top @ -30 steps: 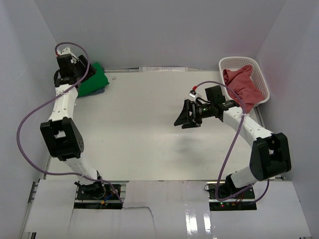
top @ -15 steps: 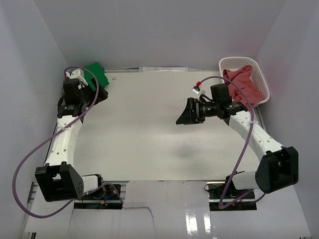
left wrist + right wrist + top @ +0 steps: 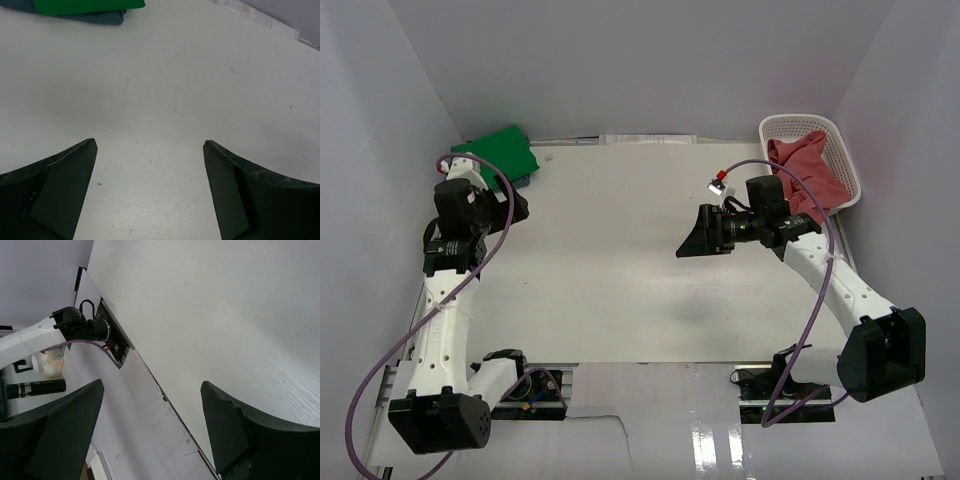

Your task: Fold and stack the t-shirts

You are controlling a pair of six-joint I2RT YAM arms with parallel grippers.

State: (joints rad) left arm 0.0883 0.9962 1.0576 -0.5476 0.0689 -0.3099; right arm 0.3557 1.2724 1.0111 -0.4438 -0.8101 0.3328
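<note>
A folded bright green t-shirt [image 3: 500,152] lies at the back left corner on top of a folded slate blue t-shirt, whose edge shows under the green one in the left wrist view [image 3: 95,17]. The green shirt also shows there [image 3: 85,5]. A pinkish red t-shirt [image 3: 805,170] lies crumpled in the white basket [image 3: 798,122] at the back right. My left gripper [image 3: 512,205] [image 3: 149,144] is open and empty, just in front of the stack. My right gripper [image 3: 695,235] [image 3: 152,384] is open and empty above the table, left of the basket.
White walls close in the table on the left, back and right. The left arm's base and purple cable [image 3: 90,345] show in the right wrist view past the table's near edge [image 3: 150,385]. A paper strip [image 3: 650,140] lies along the back edge.
My left arm has drawn back from the green shirt toward the near side, uncovering the stack. My right gripper has shifted slightly right and stayed open.
</note>
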